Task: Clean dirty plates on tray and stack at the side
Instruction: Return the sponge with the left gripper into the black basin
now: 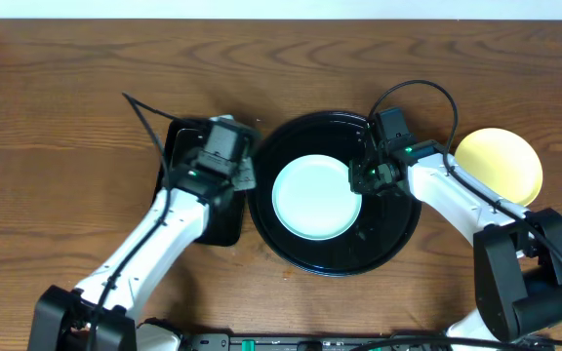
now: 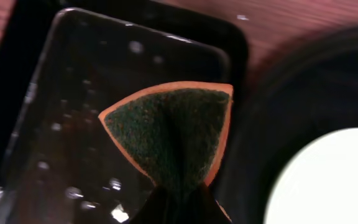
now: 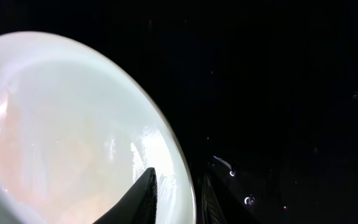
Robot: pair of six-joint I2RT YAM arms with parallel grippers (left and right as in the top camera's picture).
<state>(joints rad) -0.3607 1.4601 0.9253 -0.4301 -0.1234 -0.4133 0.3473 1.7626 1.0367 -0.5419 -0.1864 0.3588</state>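
Right claw [image 3: 178, 190] seemingly tight on plate [image 3: 61, 124] rim

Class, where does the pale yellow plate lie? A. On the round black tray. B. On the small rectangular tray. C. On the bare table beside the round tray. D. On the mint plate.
C: the yellow plate rests on the bare wooden table, right of the round black tray and outside its rim.

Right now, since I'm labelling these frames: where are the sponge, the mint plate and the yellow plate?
sponge [image 2: 169, 127], left wrist view, middle of its green face.
mint plate [image 1: 315, 198], overhead view, centre of its well.
yellow plate [image 1: 499, 164], overhead view, centre of its well.
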